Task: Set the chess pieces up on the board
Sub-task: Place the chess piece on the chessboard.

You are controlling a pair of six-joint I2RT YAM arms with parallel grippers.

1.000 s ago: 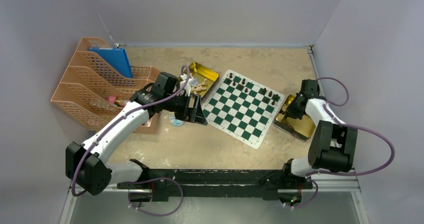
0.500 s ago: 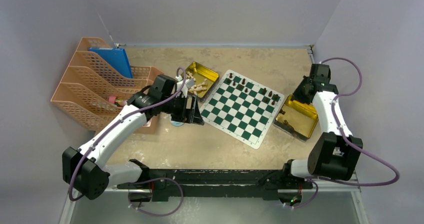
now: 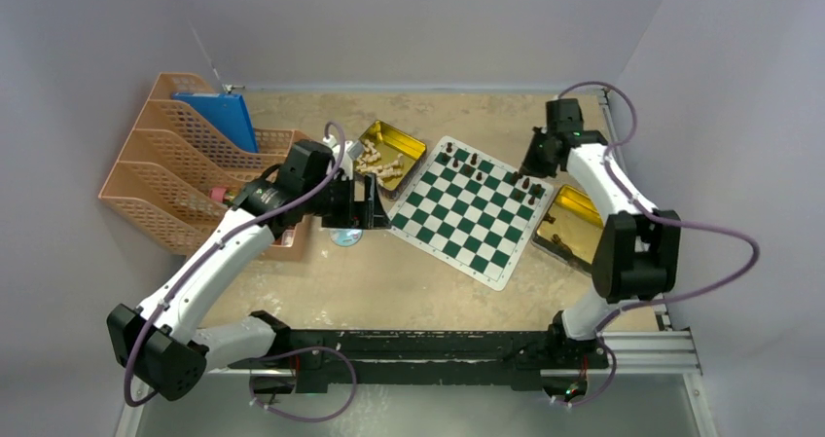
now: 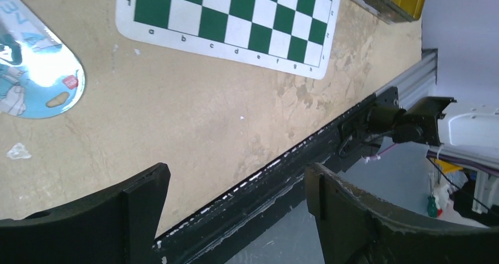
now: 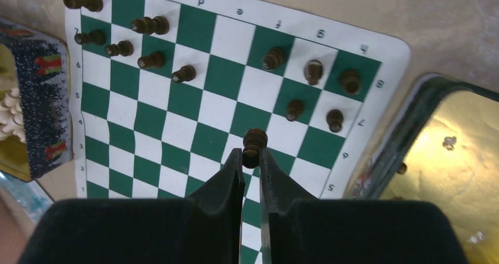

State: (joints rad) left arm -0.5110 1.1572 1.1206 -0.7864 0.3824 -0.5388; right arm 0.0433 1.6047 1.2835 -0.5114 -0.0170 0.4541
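Observation:
The green and white chess board [image 3: 457, 213] lies in the middle of the table, with several dark brown pieces [image 3: 468, 162] along its far rows. My right gripper [image 5: 251, 155] is shut on a dark brown chess piece [image 5: 254, 141] and holds it above the board's far right part [image 5: 194, 108], near other dark pieces [image 5: 312, 71]. In the top view the right gripper [image 3: 537, 160] hovers by the board's far right corner. My left gripper [image 4: 235, 184] is open and empty, left of the board [image 4: 235, 17]; in the top view the left gripper [image 3: 375, 203] sits near the board's left corner.
A gold tin [image 3: 404, 143] with pale beige pieces [image 3: 381, 164] stands left of the board. A second gold tin [image 3: 574, 228] lies right of it. Orange file trays [image 3: 170, 179] with a blue folder [image 3: 219, 116] stand far left. A round disc [image 3: 345, 236] lies under the left gripper.
My right arm has lifted from the right gold tin and swung up and left to the board's far right corner, carrying the dark piece. My left gripper drew back slightly to the left.

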